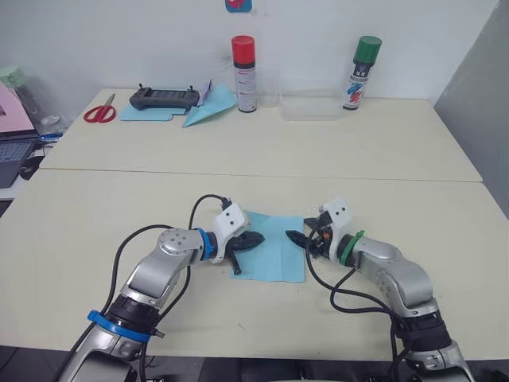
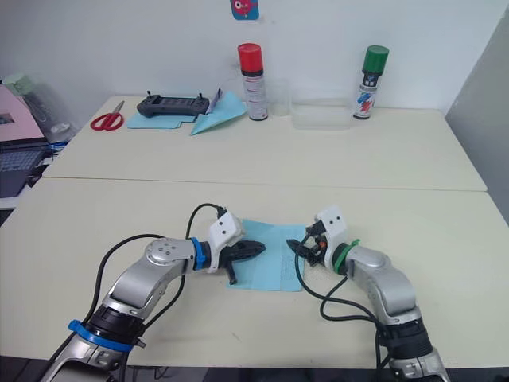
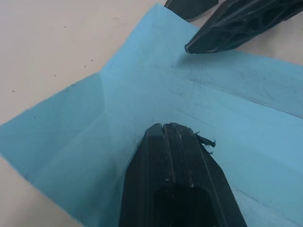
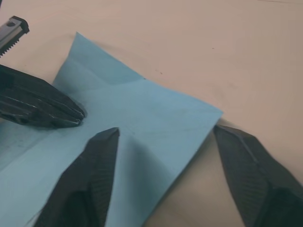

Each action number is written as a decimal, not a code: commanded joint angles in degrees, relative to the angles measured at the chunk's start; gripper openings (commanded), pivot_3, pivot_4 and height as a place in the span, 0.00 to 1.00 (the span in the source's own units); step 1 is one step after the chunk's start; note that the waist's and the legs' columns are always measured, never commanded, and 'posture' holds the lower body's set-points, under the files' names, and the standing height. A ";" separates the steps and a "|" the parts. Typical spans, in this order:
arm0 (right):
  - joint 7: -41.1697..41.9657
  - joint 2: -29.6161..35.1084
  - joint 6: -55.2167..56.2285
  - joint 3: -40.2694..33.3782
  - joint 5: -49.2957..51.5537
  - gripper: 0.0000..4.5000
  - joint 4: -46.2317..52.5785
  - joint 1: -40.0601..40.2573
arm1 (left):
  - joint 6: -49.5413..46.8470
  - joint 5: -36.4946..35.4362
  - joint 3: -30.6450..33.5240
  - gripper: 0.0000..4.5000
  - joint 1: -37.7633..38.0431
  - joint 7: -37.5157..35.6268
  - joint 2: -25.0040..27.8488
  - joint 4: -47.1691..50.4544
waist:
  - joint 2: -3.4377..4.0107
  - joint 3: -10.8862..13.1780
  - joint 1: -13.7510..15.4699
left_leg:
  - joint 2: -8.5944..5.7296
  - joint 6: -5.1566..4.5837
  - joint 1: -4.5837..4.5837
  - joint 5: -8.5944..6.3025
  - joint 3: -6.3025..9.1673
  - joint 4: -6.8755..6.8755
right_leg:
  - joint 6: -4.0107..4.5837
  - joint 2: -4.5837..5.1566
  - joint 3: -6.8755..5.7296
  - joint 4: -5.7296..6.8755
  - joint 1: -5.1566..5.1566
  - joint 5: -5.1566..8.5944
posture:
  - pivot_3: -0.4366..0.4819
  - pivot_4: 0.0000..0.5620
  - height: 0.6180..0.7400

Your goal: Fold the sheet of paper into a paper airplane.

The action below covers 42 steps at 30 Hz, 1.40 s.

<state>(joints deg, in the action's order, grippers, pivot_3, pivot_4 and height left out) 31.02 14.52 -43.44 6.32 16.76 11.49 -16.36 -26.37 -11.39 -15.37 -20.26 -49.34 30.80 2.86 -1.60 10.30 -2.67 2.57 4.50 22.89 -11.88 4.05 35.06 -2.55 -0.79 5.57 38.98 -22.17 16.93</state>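
The sheet of paper (image 1: 274,251) lies flat on the near table, light blue, with crease lines across it. My left gripper (image 1: 258,238) is shut, and its tip (image 3: 173,128) presses down on the sheet's left part. My right gripper (image 4: 165,131) is open and straddles the sheet's right edge near a corner, one finger over the paper and the other over bare table. The two gripper tips face each other, a short gap apart, above the sheet. The paper airplane is on the far table.
On the far table stand a red-capped spray can (image 1: 244,73), a green-capped can (image 1: 362,72) and a clear container (image 1: 310,105). A teal paper dart (image 1: 208,107), a black controller (image 1: 164,98) on blue sheets and red scissors (image 1: 100,111) lie at the back left.
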 commanded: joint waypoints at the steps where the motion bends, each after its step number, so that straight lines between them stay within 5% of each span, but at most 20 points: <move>1: 0.31 0.43 2.57 -0.17 0.22 0.40 0.87 -0.76 | -1.22 1.27 -0.97 0.00 0.56 0.48 -0.51 -0.27 | 0.00 0.00 0.02 | 0.00 0.00 0.00 0.00 0.00 0.00 | 0.00 0.00 0.00 0.00 0.00 0.00 | 0.48 0.27 1.00; 6: 1.85 3.31 7.99 2.96 -2.93 0.00 0.53 -0.67 | -1.44 1.23 -0.75 0.00 1.03 0.68 -0.42 0.24 | 0.00 0.00 0.03 | 0.00 0.00 0.00 0.00 0.00 0.00 | 0.00 0.00 0.00 0.00 0.00 0.00 | 0.48 0.27 1.00; 42: 8.43 9.15 23.16 15.27 -17.05 0.00 -4.47 -2.40 | -2.07 -0.91 1.73 0.00 -2.12 -1.84 -1.16 -0.80 | 0.00 0.00 0.16 | 0.00 0.00 0.00 0.00 0.00 0.00 | 0.00 0.00 -0.01 -0.01 -0.01 0.00 | 0.48 0.27 1.00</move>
<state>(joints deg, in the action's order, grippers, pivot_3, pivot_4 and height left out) 39.58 23.54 -20.61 22.02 0.61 7.26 -18.29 -28.53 -11.90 -14.36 -21.29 -50.85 29.92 2.26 -1.60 10.30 -2.51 2.57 4.50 22.89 -11.88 4.05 35.06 -2.56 -0.79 5.57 38.97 -22.17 16.93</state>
